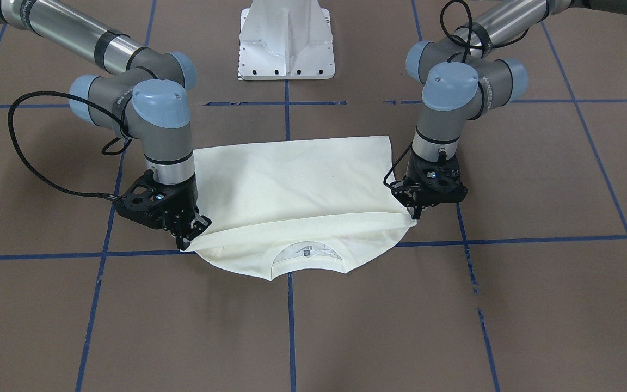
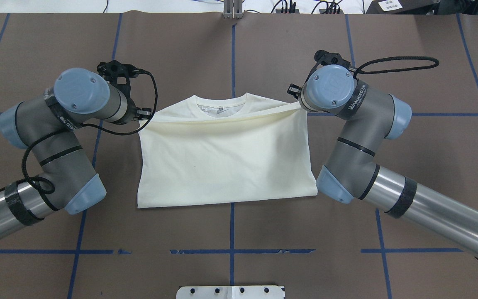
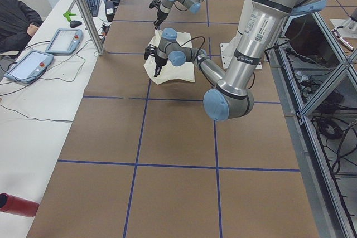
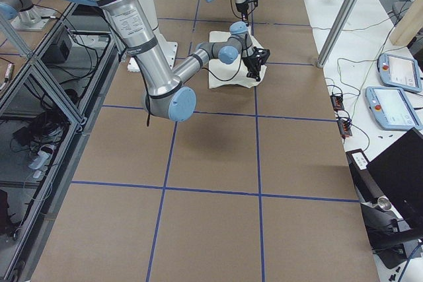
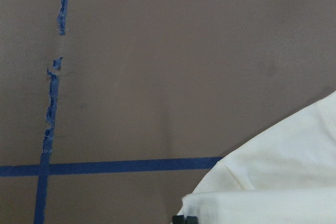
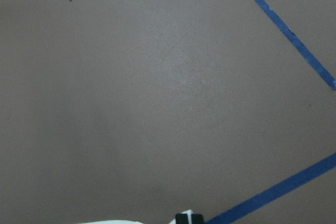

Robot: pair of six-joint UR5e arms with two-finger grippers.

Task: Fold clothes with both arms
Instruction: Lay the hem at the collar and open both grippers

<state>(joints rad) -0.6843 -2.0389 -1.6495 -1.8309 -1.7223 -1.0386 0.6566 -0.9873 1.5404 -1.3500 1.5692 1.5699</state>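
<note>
The black two-finger left hand (image 1: 416,213) is clamped on one corner of the upper layer of a cream-white cotton T-shirt (image 1: 292,185). The black two-finger right hand (image 1: 189,235) pinches the opposite corner of that same layer. In both wrist views the fingertips sit close together at the bottom edge with pale cloth at them.

The silver-grey tubular left arm (image 2: 44,137) and right arm (image 2: 359,137), each with light blue joint caps, flank the garment. A black cable (image 1: 36,163) loops from the right wrist over the brown paper-covered surface (image 1: 509,305). Blue tape lines (image 1: 292,326) cross that surface in a grid, and one runs under the garment's middle. A white metal pedestal base (image 1: 287,41) stands well behind the shirt, on the robot's side.

The shirt lies mid-surface between the arms, folded in two and showing plain cream. The held edge is slightly raised above the lower layer. The ribbed neck (image 1: 307,268), with a pale label inside, peeks out beyond that edge and points away from the robot. The long axis runs side to side, from hand to hand.
</note>
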